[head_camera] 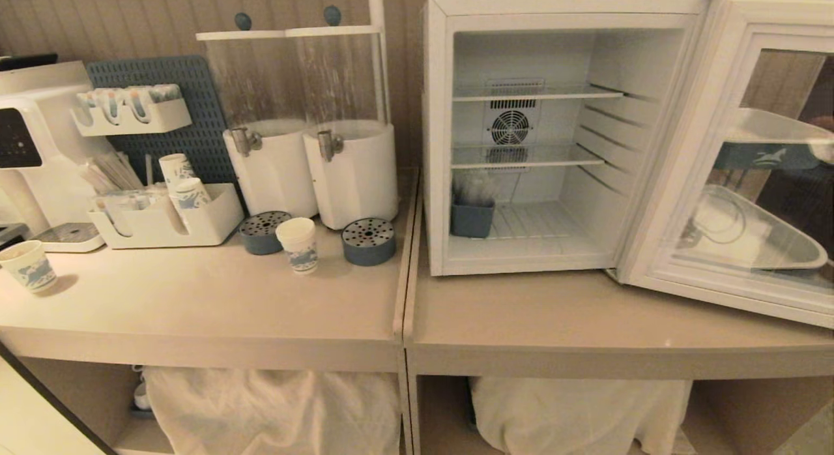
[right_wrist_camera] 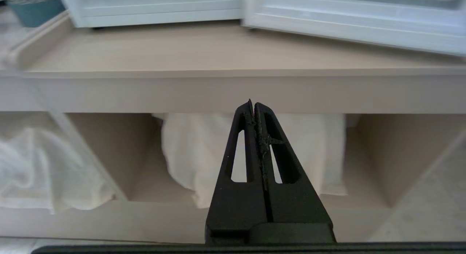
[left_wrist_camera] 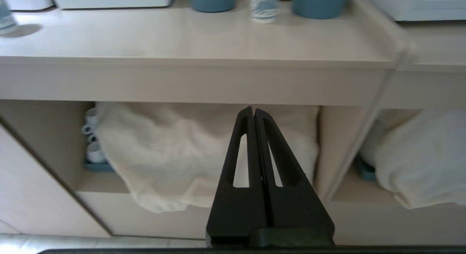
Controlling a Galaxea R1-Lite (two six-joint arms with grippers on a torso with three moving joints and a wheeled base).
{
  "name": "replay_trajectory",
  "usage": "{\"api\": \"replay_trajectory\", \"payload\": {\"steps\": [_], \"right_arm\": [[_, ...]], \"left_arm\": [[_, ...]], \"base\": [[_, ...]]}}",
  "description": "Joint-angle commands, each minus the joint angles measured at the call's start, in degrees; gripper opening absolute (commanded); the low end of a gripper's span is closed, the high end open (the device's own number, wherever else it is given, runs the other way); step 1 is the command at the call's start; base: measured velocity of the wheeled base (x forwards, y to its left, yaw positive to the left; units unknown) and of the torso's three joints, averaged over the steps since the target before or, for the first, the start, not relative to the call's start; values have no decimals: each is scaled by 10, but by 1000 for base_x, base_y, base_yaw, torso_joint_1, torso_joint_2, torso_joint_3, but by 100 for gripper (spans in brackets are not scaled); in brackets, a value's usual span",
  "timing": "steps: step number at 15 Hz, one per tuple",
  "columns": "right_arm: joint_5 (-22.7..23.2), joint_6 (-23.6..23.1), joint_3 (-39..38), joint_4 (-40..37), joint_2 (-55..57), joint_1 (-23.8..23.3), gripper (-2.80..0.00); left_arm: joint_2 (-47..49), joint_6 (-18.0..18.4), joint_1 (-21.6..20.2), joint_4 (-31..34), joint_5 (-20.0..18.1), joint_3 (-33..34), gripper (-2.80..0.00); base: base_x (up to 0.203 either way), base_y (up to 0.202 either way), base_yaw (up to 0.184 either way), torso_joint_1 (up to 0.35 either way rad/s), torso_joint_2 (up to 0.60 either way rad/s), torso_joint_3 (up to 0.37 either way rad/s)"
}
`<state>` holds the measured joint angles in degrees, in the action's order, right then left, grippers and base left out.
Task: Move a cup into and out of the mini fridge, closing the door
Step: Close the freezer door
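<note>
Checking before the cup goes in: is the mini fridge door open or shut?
Open. The door is swung out to the right of the mini fridge, leaving the wire shelves exposed.

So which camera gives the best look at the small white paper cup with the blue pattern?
The head view: the small white paper cup with the blue pattern stands whole on the counter between two round blue drip trays. The left wrist view catches only its lower part at the frame's edge. The right wrist view misses it.

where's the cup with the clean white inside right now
In the head view the cup stands upright on the left counter, between two round blue drip trays in front of the drink dispensers, left of the open mini fridge.
</note>
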<state>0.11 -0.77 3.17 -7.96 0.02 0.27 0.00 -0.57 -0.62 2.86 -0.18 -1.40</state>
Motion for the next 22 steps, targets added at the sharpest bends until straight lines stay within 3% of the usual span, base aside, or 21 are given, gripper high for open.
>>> {"api": "replay_trajectory", "payload": {"steps": [1, 22], "right_arm": [[1, 0, 0, 0, 0, 1, -280], [0, 1, 0, 0, 0, 0, -280]], "left_arm": [[1, 0, 0, 0, 0, 0, -280], [1, -1, 0, 0, 0, 0, -280]], "base": [[0, -188, -9, -1, -3, 4], [0, -191, -7, 4, 3, 2]]}}
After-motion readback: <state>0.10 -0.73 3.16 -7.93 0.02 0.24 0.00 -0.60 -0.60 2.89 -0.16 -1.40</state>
